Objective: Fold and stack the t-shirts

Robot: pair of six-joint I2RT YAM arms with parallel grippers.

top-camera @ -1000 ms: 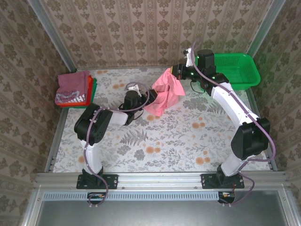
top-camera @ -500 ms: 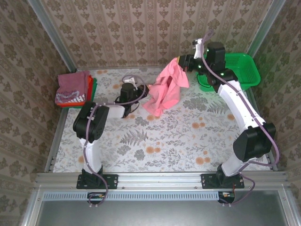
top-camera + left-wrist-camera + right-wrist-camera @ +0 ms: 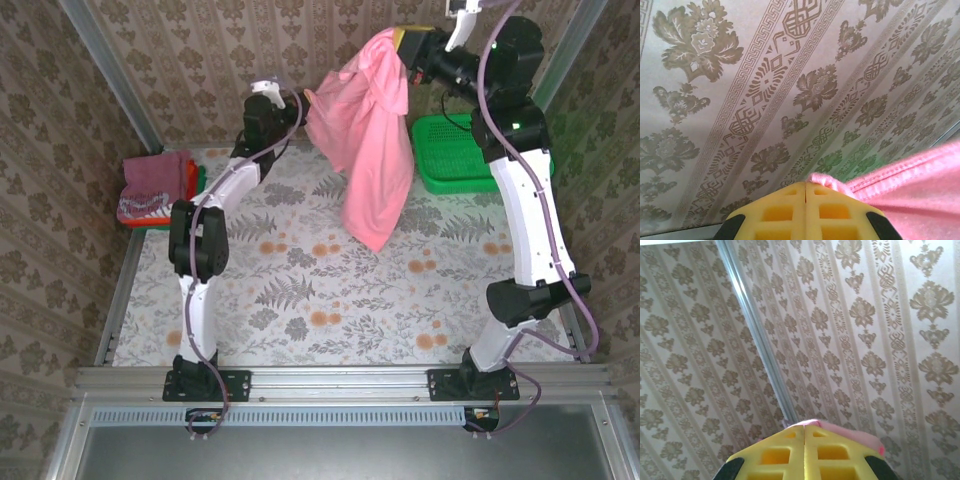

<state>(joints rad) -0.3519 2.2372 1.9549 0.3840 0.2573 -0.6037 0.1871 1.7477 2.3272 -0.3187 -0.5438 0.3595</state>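
The salmon-pink t-shirt [image 3: 368,140] hangs in the air over the back of the table, its lower end dangling just above the floral tabletop [image 3: 300,300]. My left gripper [image 3: 306,97] is shut on its left upper edge; in the left wrist view the yellow fingertips [image 3: 805,184] pinch a pink hem [image 3: 920,182]. High at the back, my right gripper [image 3: 402,42] is shut on the shirt's other upper corner, and pink cloth [image 3: 855,432] pokes out past its closed tips [image 3: 804,426]. Folded t-shirts [image 3: 155,190], maroon on top of red-orange and green, lie stacked at the far left.
A green mesh basket [image 3: 470,155] stands at the back right, partly behind the right arm. Patterned walls close in the back and both sides. Metal rails run along the table's near edge [image 3: 340,380].
Both arms have risen sharply and lifted the pink shirt off the table. The left gripper, open beside the shirt a second ago, has shut on its edge.
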